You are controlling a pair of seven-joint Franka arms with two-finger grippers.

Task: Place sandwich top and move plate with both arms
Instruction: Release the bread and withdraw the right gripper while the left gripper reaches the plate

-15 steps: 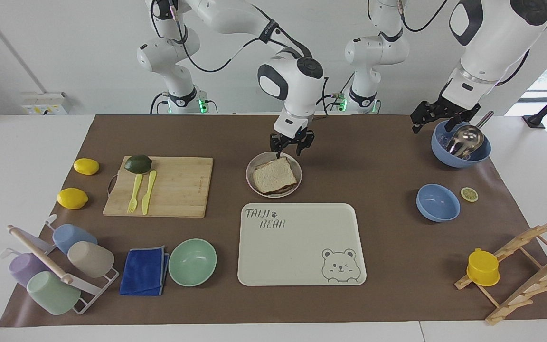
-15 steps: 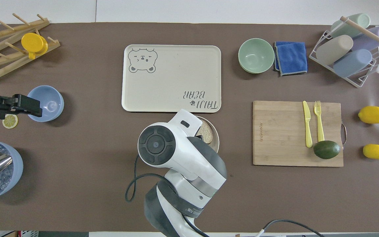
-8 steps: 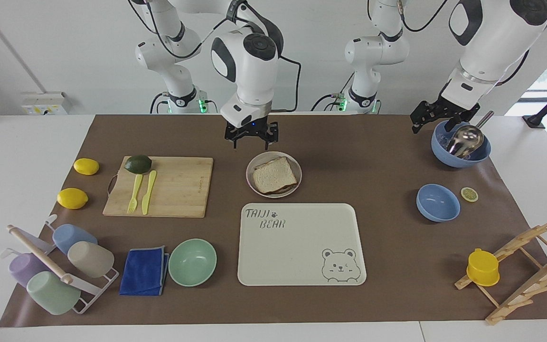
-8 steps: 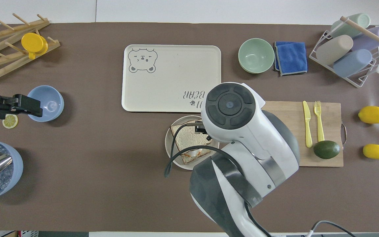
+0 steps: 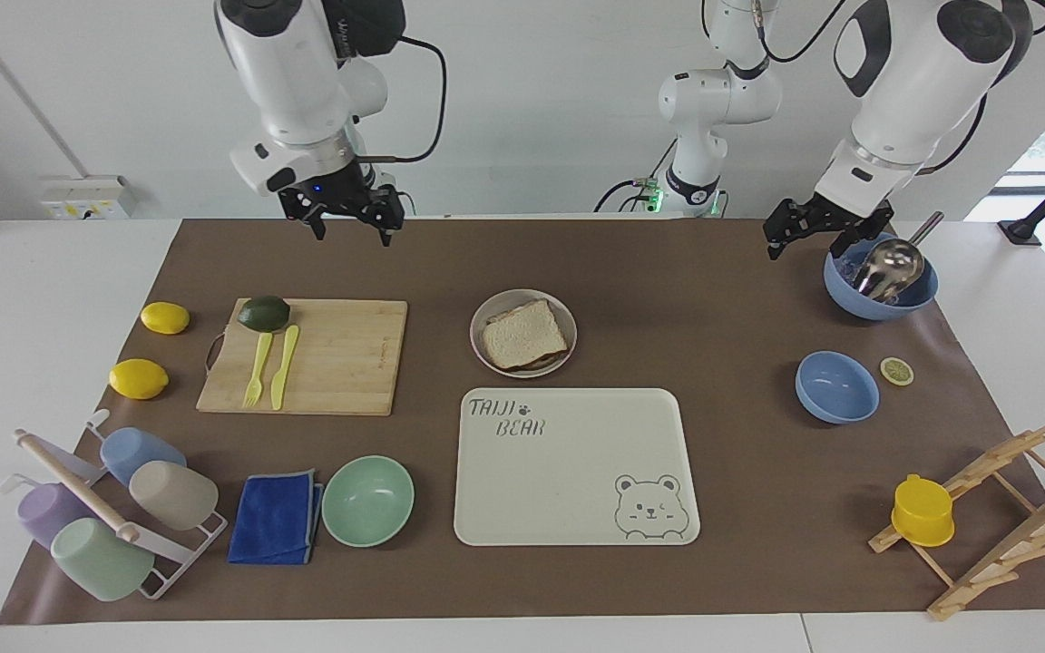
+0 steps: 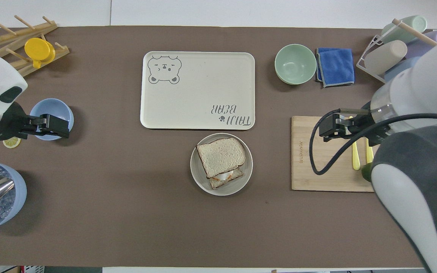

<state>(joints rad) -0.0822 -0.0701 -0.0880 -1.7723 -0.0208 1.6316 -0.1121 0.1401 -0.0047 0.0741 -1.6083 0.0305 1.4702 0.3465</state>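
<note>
Two white arms hang clear of the small round beige-grey plate (image 5: 479, 319), one toward each end of the surface. The right pincer (image 5: 350, 218) is raised well off the plate toward the right arm's end, its fingers spread apart and holding nothing. The overhead view sets it against the wooden cutting board (image 6: 309, 159) and hides part of the yellow cutlery. The facing view shows it high in the air with the whole board and the dark green avocado (image 5: 263, 313) uncovered. The left pincer (image 5: 810, 238) is also up in the air, open and empty, well apart from the plate toward the left arm's end. In the facing view it is just beside the large blue bowl (image 5: 849, 304) that holds a metal ladle. From overhead it overlaps the small blue bowl (image 6: 49, 110).

The plate sits on the brown mat about midway between the two pincers. The sandwich top (image 5: 523, 333), a pale squarish bread slice with a brown crust, lies on it. Only the overhead view shows the lower slice (image 6: 226, 181) sticking out beneath, with a bit of white and orange filling between them. Farther from the robots than the plate, just beside it, lies the cream rectangular bear-printed tray (image 5: 568, 481).
</note>
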